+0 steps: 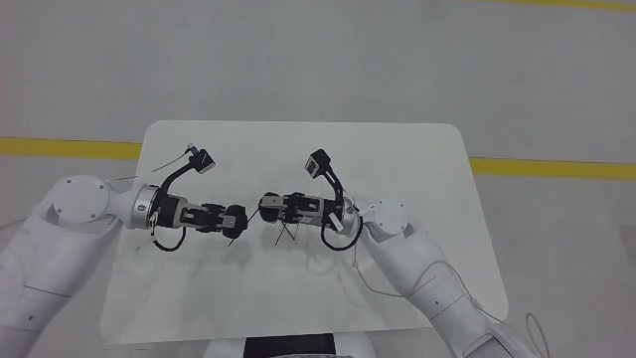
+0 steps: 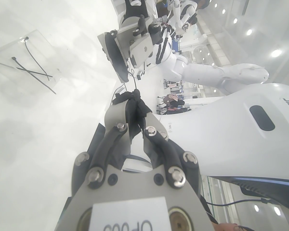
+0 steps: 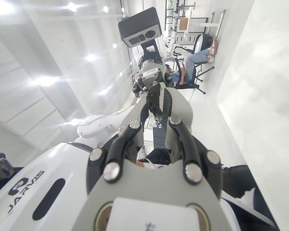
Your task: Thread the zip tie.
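Left gripper [image 2: 134,100] pinched tight on thin black plastic zip tie [image 2: 134,82]. Right gripper [image 3: 156,99] close by; part open, cannot tell if it grips anything. Three spare ties [image 2: 30,72] crossed on clear flat sheet [image 2: 44,45], smooth white table [image 2: 26,145].

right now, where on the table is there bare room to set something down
Bare: on the table, the far strip beyond both grippers, and the middle patch between them and the near edge. Crowded: the centre, where the left gripper holds the zip tie toward the right gripper, with spare zip ties close by.
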`<state>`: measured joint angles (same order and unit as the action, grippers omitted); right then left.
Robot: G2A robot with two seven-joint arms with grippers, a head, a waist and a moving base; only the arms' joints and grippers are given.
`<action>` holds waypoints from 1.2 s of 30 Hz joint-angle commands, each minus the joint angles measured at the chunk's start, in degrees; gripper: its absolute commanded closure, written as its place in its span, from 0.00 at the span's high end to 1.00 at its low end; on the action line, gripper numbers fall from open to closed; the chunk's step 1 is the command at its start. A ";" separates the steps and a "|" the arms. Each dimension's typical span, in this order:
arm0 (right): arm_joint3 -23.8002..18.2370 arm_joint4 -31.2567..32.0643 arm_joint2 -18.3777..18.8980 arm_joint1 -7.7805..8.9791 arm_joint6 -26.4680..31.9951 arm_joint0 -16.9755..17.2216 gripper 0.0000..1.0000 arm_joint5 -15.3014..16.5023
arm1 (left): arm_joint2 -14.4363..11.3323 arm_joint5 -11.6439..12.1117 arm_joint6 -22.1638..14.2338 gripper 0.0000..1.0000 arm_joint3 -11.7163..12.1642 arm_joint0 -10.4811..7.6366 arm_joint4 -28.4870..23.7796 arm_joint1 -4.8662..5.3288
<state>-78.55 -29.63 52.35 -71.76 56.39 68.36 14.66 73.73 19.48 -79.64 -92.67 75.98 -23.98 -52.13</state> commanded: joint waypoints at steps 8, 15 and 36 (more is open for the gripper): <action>-1.06 0.02 0.38 0.18 1.50 0.61 0.15 1.14 | 0.00 0.00 0.00 0.00 0.00 0.00 0.00 0.00; -0.88 0.27 -0.11 0.05 1.45 0.39 0.17 0.66 | 0.00 0.00 0.00 0.00 0.00 0.00 0.00 0.00; -0.09 -0.22 -0.78 -0.32 1.18 -0.07 0.00 0.91 | 0.00 0.00 0.00 0.00 0.00 0.00 0.00 0.00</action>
<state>-78.66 -29.87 51.55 -72.08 57.58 68.28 15.55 73.73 19.48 -79.64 -92.67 75.98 -23.98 -52.13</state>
